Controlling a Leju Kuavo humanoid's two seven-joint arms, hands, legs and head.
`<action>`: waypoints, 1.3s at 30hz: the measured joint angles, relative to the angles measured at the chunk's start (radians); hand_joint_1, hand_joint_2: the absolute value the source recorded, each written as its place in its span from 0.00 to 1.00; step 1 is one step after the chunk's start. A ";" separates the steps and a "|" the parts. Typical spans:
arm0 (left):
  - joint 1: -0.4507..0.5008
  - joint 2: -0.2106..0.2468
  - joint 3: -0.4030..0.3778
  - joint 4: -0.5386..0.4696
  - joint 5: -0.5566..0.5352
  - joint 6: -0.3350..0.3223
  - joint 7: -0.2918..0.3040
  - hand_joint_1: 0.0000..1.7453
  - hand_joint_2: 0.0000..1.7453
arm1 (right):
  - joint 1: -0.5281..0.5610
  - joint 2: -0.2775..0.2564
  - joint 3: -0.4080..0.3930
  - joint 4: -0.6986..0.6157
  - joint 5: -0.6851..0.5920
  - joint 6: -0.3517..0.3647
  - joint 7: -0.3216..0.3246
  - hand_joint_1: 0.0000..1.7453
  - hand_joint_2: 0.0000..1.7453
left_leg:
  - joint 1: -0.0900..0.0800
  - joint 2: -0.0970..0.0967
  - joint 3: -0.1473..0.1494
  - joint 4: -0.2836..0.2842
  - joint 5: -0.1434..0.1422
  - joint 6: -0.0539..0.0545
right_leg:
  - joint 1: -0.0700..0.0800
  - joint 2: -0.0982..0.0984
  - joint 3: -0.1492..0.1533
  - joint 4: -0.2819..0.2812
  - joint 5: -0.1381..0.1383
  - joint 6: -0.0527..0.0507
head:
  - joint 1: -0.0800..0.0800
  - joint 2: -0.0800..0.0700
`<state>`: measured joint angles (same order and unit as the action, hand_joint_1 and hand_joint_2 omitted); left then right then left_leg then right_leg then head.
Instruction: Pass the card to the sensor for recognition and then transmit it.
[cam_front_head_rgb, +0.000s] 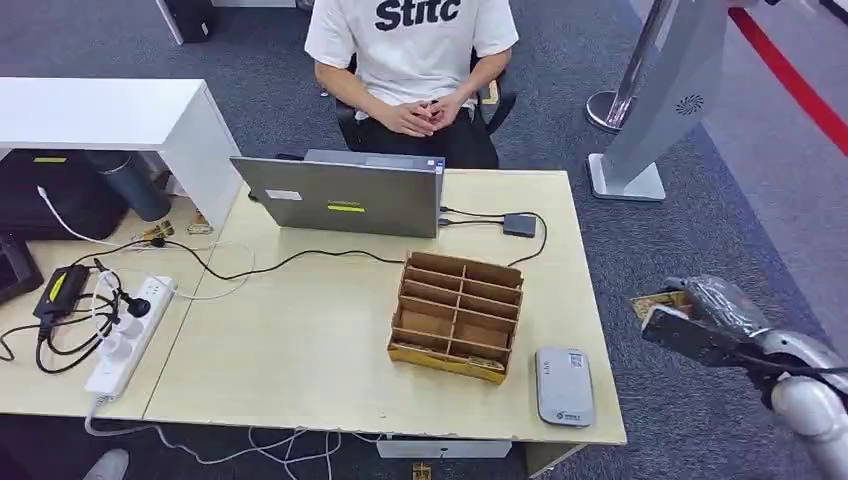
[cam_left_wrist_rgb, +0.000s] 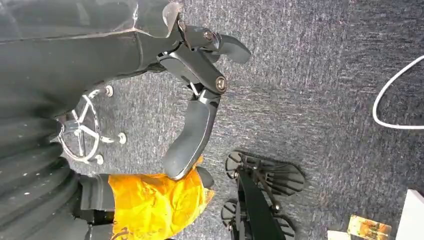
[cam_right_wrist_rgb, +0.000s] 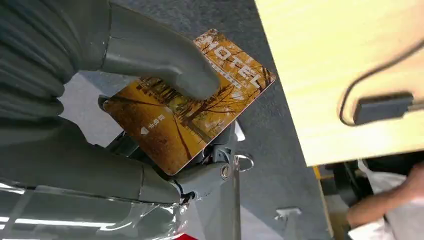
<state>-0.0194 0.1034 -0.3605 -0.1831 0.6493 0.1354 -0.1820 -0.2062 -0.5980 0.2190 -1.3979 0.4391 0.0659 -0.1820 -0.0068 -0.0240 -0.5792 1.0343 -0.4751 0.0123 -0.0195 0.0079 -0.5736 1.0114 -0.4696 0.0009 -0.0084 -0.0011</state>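
My right hand (cam_front_head_rgb: 712, 318) hangs off the table's right side, above the carpet, and pinches an orange hotel card (cam_right_wrist_rgb: 189, 102) under its thumb (cam_right_wrist_rgb: 165, 60); a corner of the card (cam_front_head_rgb: 660, 301) shows in the head view. The grey card sensor (cam_front_head_rgb: 563, 386) lies flat on the table's near right corner, to the left of that hand and apart from it. My left hand (cam_left_wrist_rgb: 200, 95) hangs over the carpet with its fingers apart and nothing in it.
A wooden compartment box (cam_front_head_rgb: 457, 315) stands on the light wooden table (cam_front_head_rgb: 300, 340) beside the sensor. A laptop (cam_front_head_rgb: 342, 193) sits at the far edge, with a seated person (cam_front_head_rgb: 410, 50) behind it. A power strip (cam_front_head_rgb: 125, 335) and cables lie at the left.
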 joint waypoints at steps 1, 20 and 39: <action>0.000 0.000 0.000 0.000 0.003 0.001 0.000 0.00 1.00 | 0.032 -0.049 0.000 -0.055 0.000 0.048 0.003 1.00 1.00 | 0.000 0.000 0.000 0.000 0.000 0.000 | 0.000 0.000 0.000 0.000 0.000 0.000 | 0.000 0.000; -0.009 0.010 -0.011 0.000 -0.032 -0.014 0.050 0.00 1.00 | -0.290 -0.104 0.408 0.166 -0.072 0.259 -0.140 1.00 1.00 | 0.000 0.001 -0.001 0.000 0.001 0.000 | 0.000 0.001 0.000 0.000 0.001 0.001 | 0.000 0.000; -0.014 0.019 -0.040 0.000 -0.041 -0.019 0.067 0.00 1.00 | -0.433 -0.093 0.610 0.338 -0.187 0.364 -0.181 1.00 1.00 | 0.000 0.001 0.000 0.000 0.001 0.000 | 0.000 0.001 0.000 0.000 0.001 0.001 | 0.000 0.000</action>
<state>-0.0334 0.1221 -0.4006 -0.1831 0.6084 0.1163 -0.1152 -0.6391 -0.6912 0.8289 -1.0598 0.2522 0.4303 -0.3631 -0.0067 -0.0232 -0.5796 1.0344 -0.4737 0.0126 -0.0195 0.0087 -0.5739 1.0118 -0.4682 0.0021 -0.0080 -0.0011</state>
